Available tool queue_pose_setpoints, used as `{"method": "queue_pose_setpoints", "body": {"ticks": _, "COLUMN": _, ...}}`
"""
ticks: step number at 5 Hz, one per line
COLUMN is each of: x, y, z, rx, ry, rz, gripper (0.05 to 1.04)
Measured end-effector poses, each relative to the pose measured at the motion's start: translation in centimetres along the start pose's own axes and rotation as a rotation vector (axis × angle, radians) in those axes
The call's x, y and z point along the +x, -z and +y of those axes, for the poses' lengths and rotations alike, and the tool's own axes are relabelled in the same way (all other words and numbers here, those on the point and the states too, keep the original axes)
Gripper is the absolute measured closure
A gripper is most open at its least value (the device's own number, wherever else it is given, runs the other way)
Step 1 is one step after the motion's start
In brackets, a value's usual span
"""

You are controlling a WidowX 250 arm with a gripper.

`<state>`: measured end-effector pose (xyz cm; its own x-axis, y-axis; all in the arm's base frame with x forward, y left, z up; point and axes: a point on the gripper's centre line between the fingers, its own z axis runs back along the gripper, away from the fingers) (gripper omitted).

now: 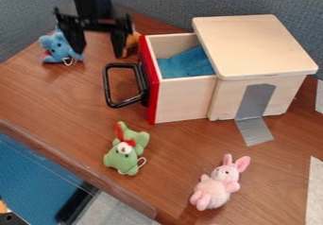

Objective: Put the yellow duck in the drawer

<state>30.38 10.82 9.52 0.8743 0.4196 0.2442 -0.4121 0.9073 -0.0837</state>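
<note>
Nearest, at five o'clock on the brown wood-grain tabletop [170, 139], a small pale-pink plush rabbit [214, 187] with upright pink ears. At seven o'clock, a green plush toy [125, 159] with a white-and-red face and thin loop. At two o'clock, a pale wooden box [255, 44] with a flat overhanging top; down its side and onto the tabletop, a strip of grey tape [253, 107]. Pulled out from the box toward nine o'clock, a pale wooden drawer [183, 99] with red front, black loop handle and blue lining. At eleven o'clock, left of the drawer, a black two-finger pincer [99, 54], fingers apart, holding nothing. Partly behind it at eleven o'clock, an orange-brown plush toy [131, 43], too hidden to identify surely as the yellow duck. At ten o'clock, a blue plush toy [56, 47].
</note>
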Motion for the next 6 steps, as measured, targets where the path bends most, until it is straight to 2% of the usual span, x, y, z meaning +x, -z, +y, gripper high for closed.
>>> {"method": "queue_pose_setpoints", "body": {"ticks": 1, "x": 4.1, "y": 0.4, "z": 1.6, "rx": 0.007, "ry": -0.068, "rz": -0.026, "gripper": 0.083}}
{"method": "queue_pose_setpoints", "body": {"ticks": 2, "x": 6.9, "y": 1.8, "z": 1.9, "rx": 0.016, "ry": -0.105, "rz": -0.042, "gripper": 0.082}}
{"method": "queue_pose_setpoints", "body": {"ticks": 3, "x": 8.6, "y": 3.2, "z": 0.7, "rx": 0.012, "ry": -0.114, "rz": -0.05, "gripper": 0.082}}
{"method": "queue_pose_setpoints", "body": {"ticks": 4, "x": 9.6, "y": 4.8, "z": -1.8, "rx": 0.011, "ry": -0.094, "rz": -0.047, "gripper": 0.082}}
{"method": "queue_pose_setpoints", "body": {"ticks": 5, "x": 10.5, "y": 6.1, "z": -3.0, "rx": 0.028, "ry": -0.091, "rz": -0.054, "gripper": 0.082}}
{"method": "queue_pose_setpoints", "body": {"ticks": 6, "x": 11.3, "y": 7.8, "z": -2.6, "rx": 0.058, "ry": -0.113, "rz": -0.046, "gripper": 0.082}}
